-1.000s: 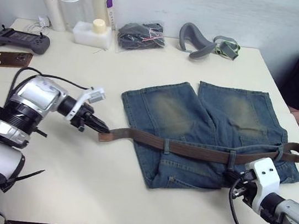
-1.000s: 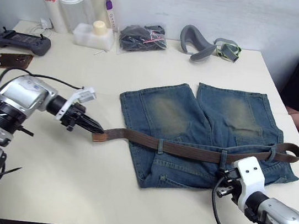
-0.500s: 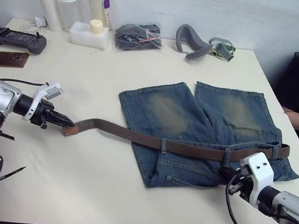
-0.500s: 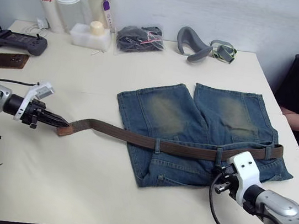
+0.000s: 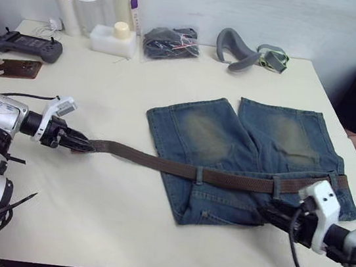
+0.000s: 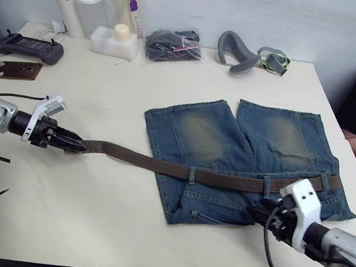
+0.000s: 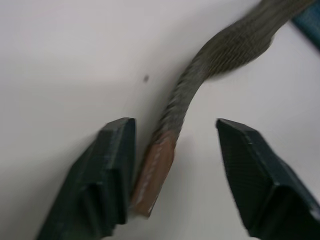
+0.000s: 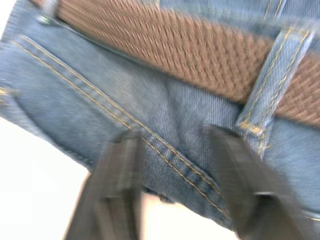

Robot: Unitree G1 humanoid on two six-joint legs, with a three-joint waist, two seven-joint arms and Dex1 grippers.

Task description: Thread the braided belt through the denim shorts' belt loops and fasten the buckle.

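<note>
1. Denim shorts (image 5: 247, 156): blue, with faded yellowish-tan patches on both legs. They lie flat on the table, waistband toward me, legs pointing away.
2. Braided belt (image 5: 225, 178): dark-brown woven strap lying across the waistband and running out over the bare table to my left. Its tan leather tip (image 7: 152, 172) rests on the tabletop.
3. Belt loops (image 5: 198, 174): the strap passes under three along the waistband, one (image 8: 265, 100) upright over the weave.

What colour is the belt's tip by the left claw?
Tan leather on the braided belt, clearest in the left wrist view.
</note>
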